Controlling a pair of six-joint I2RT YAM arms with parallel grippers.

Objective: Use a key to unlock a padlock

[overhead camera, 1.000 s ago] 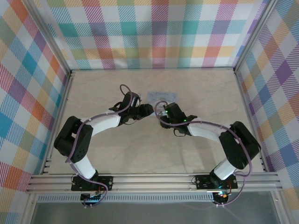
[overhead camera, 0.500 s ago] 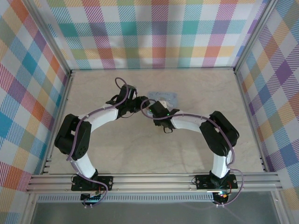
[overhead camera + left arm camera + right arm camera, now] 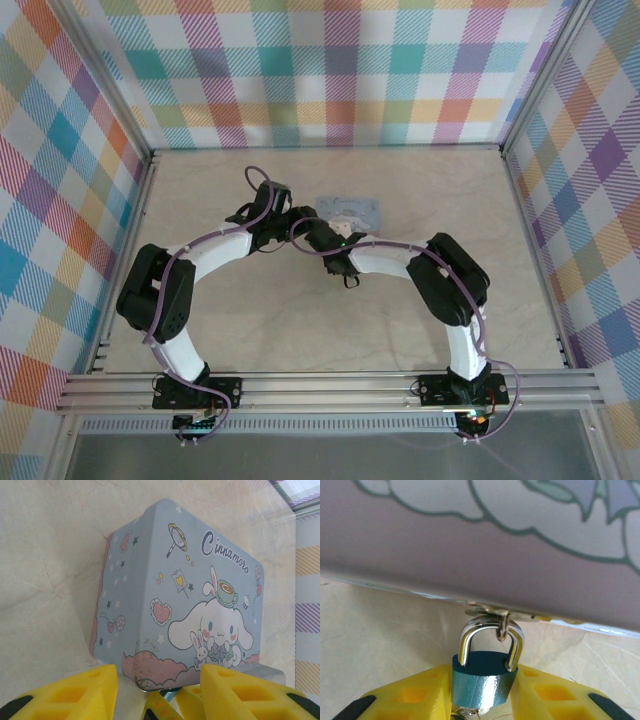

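Altogether there are two arms, two tools, one pale blue cartoon tin [image 3: 200, 580] and one padlock [image 3: 484, 684]. From the top camera, both arms bend inward and meet at the tin's near left corner, on the middle of the pale surface [image 3: 200, 190]; the tools are too small and crowded there to read.

The left wrist camera shows the left tool [image 3: 159, 670] with its yellow fingers [image 3: 70, 692] spread wide, nothing touching them, facing the tin's printed lid. Smaller yellow pieces sit in the gap between them, cut off by the frame's bottom edge.

The right wrist camera shows what the other views do not: the padlock hangs by its silver loop from a small clasp on the tin's lower edge. The right tool [image 3: 484, 680] pinches the padlock's blue body between its yellow fingers [image 3: 555, 695]. A bit of silver metal under the body is cropped and hard to identify.
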